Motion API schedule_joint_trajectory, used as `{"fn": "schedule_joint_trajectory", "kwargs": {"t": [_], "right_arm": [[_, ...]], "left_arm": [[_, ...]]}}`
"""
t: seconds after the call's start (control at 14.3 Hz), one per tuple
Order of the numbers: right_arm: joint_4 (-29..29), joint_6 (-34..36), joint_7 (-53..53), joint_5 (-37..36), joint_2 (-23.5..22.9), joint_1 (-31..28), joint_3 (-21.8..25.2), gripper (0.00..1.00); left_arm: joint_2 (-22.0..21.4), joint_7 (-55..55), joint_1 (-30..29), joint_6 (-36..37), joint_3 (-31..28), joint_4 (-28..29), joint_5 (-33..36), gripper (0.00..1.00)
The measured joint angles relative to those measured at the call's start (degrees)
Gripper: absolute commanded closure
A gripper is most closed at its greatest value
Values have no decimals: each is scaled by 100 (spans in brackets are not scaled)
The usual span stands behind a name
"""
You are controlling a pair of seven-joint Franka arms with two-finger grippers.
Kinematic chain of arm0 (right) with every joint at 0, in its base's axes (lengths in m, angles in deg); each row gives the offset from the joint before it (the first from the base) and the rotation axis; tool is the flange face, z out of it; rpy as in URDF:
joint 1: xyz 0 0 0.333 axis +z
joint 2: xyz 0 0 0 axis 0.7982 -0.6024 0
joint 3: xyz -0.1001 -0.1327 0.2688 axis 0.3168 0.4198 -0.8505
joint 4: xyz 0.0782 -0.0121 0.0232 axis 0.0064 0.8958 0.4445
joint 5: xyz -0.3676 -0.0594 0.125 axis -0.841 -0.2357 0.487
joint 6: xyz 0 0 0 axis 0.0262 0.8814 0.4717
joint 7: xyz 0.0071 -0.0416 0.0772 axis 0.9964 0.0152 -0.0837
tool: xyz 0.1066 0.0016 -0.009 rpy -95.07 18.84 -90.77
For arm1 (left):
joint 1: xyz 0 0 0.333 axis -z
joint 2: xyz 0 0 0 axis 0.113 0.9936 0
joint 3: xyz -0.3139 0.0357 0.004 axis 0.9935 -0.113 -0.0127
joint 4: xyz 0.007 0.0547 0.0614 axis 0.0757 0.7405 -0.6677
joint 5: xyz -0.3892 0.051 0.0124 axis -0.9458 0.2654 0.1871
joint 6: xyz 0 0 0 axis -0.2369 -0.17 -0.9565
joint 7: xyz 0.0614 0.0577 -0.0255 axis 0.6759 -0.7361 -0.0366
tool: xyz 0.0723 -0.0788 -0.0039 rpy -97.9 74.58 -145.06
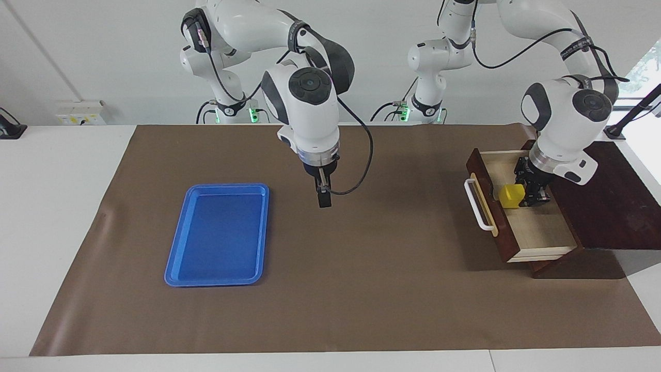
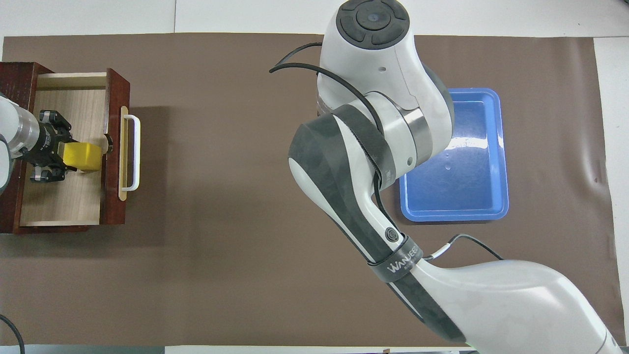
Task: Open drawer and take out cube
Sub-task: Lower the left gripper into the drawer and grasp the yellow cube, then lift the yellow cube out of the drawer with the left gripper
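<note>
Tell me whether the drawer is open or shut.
Open: the drawer is pulled out, its pale interior exposed, with the cube over it at the left gripper.

A brown mat (image 1: 361, 289) covers the white table (image 1: 51, 206), carrying a blue tray (image 1: 219, 235) and a dark wooden box (image 1: 609, 206).

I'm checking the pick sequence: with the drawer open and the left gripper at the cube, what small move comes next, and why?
Probably lift straight up: the left gripper looks shut on the cube inside the open drawer, whose front wall blocks a sideways exit.

White wall (image 1: 103, 51), white table (image 1: 51, 206) under a brown mat (image 1: 361, 289), bright window (image 1: 643, 67) at one end
</note>
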Motion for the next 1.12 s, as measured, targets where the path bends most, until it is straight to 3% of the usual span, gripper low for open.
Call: {"fn": "schedule_joint_trajectory", "kwargs": {"t": [0.21,0.63,1.12], "right_arm": [[-1,-41,0,-2,0,0,2,2],[-4,-128,0,-28,0,1,5,2],[-8,-170,0,-29,0,2,5,2]], "left_arm": [[0,0,1,253,10,-386,0,100],[71,-76,159,1425,116,-1444,-389,100],[100,-2155,1564,2021,174,-1640,-421,100]]}}
